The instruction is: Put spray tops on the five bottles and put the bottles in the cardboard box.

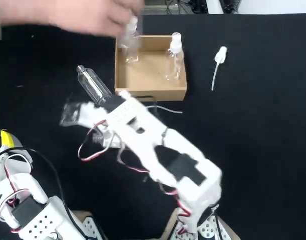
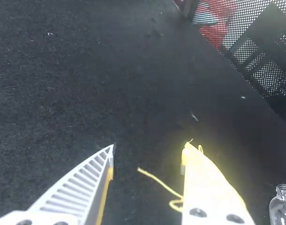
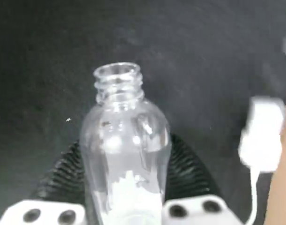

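- The right gripper (image 3: 124, 157) is clamped on an uncapped bottle (image 1: 91, 82), held tilted above the tabletop (image 1: 253, 150), just left of the cardboard box (image 1: 150, 93); an off-axis push could twist it loose.
- A person's hand (image 1: 92, 15) is at the box's far-left corner, so swinging in risks a collision.
- The left gripper (image 2: 147, 154) is partly open and empty; the loose spray top (image 1: 219, 56) lies right of the box, across the other arm.

A black, felt-like cloth worktop (image 1: 263, 150) fills most of the high view, flecked with pale lint in the left wrist view. Along the far edge, beyond the cloth, sit tangled dark cables (image 1: 183, 6) and a white surface (image 1: 273, 6). In the left wrist view, a black perforated mesh panel with red behind it (image 2: 255, 51) stands past the cloth's edge.
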Robot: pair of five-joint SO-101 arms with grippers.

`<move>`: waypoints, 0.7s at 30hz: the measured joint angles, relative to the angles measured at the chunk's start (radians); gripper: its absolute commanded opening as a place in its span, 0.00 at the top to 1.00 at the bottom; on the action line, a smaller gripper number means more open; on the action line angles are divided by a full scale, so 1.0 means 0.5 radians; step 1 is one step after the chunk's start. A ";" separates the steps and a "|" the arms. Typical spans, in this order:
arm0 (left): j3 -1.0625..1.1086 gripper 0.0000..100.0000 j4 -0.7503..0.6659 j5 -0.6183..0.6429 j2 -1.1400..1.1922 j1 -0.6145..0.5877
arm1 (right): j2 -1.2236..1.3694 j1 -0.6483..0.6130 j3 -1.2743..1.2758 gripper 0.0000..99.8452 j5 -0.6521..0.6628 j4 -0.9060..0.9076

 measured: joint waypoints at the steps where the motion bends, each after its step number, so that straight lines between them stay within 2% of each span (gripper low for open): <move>1: 0.000 0.78 0.000 0.000 0.000 0.000 | -0.101 0.040 0.077 0.99 -0.068 -0.009; 5: 0.000 0.78 0.009 -0.003 0.000 0.000 | -0.568 0.187 0.589 0.99 -0.212 -0.221; 10: 0.000 0.78 0.114 -0.040 0.000 0.166 | -1.163 0.387 1.191 0.99 -0.270 -0.353; 15: 0.000 0.78 0.123 -0.135 0.000 0.316 | -1.476 0.657 1.467 0.99 -0.239 -0.353; 21: 0.000 0.78 0.193 -0.184 0.000 0.463 | -1.587 1.117 1.504 0.99 -0.236 -0.353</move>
